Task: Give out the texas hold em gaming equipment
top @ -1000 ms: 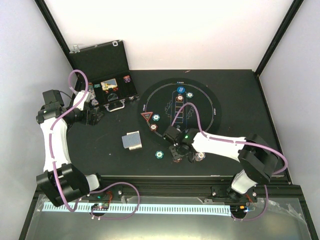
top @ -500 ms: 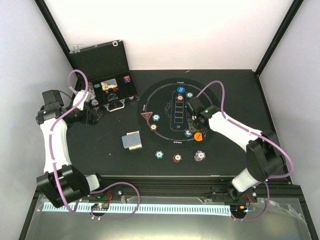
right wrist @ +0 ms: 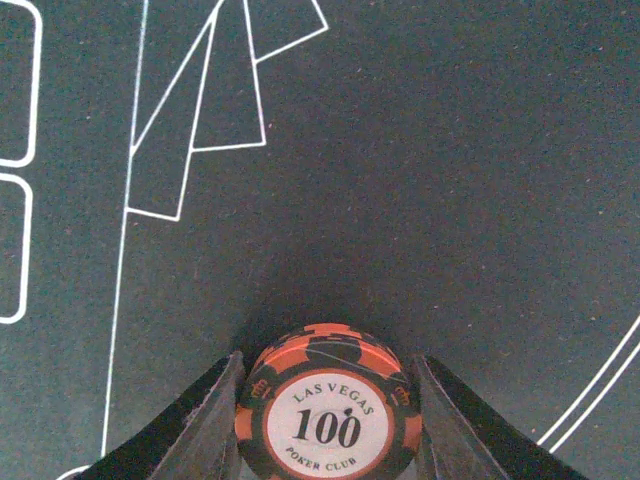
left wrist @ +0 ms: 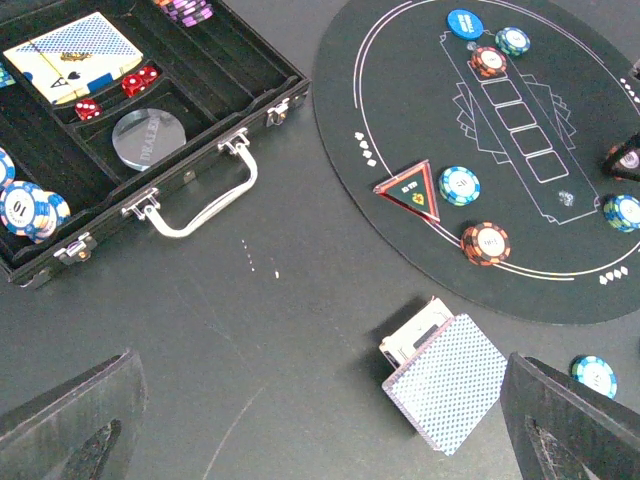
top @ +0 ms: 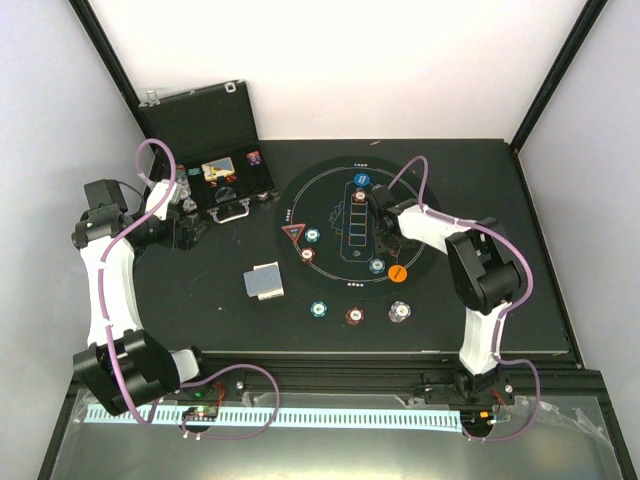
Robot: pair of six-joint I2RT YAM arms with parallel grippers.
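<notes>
1. The left arm point(top: 100, 285) reaches toward the front of the black case point(top: 205, 125). The left jaws stand wide apart over the bare table point(top: 200, 310), with nothing between them.
2. The case lies open at the table's far left with its lid raised. Inside are a card pack point(left wrist: 75, 55), red dice point(left wrist: 140, 80), a clear dealer button point(left wrist: 148, 140) and stacked chips point(left wrist: 25, 205).
3. The deck of cards point(top: 264, 282) lies on the table between the case and the round mat point(top: 318, 195), patterned back up. In the left wrist view its long axis runs from lower left to upper right, askew to the table's edges.
4. The red triangle marker point(top: 293, 234) lies flat at the mat's left rim, one corner pointing toward the near edge. A teal chip point(top: 313, 235) lies just beside it.
5. By the mat's near rim three chips lie in a row: teal point(top: 319, 309), brown point(top: 353, 315), grey point(top: 399, 311).
6. The blue disc point(top: 364, 180) lies at the mat's far rim.
7. The right arm point(top: 430, 228) bends over the mat's right half. The right jaws are part-closed on the "100" chip point(right wrist: 328, 410), one against each side of its rim, with its printed face toward the wrist camera.
8. The orange disc point(top: 397, 272) lies near the right jaws, on their near side.
</notes>
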